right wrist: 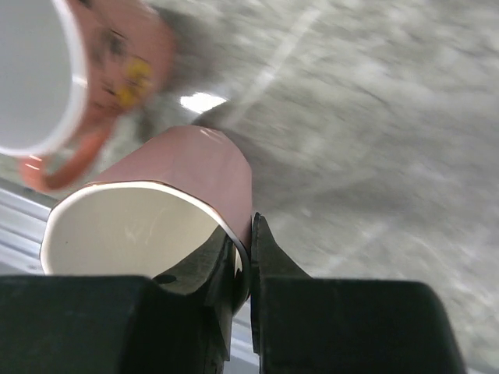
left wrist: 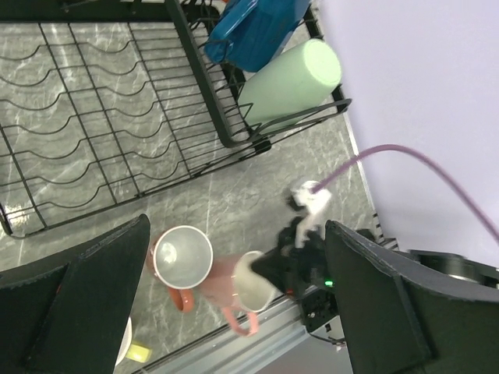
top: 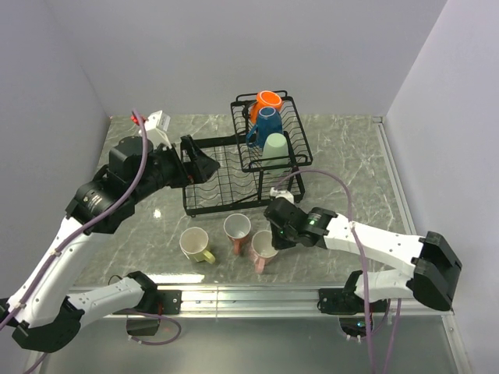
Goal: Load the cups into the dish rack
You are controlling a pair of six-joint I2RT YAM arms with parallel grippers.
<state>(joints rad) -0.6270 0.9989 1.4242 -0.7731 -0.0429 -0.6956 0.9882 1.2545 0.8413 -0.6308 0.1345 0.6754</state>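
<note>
The right wrist view shows the grip. The right gripper is clenched on the rim of a pink cup, one finger inside and one outside. A second pink cup is just beside it.

The top view shows the load. An orange cup, a blue cup and a green cup sit in the upper basket of the rack. A yellow cup stands on the table near the pink pair.

The left gripper is spread wide over the lower tray, holding nothing.
</note>
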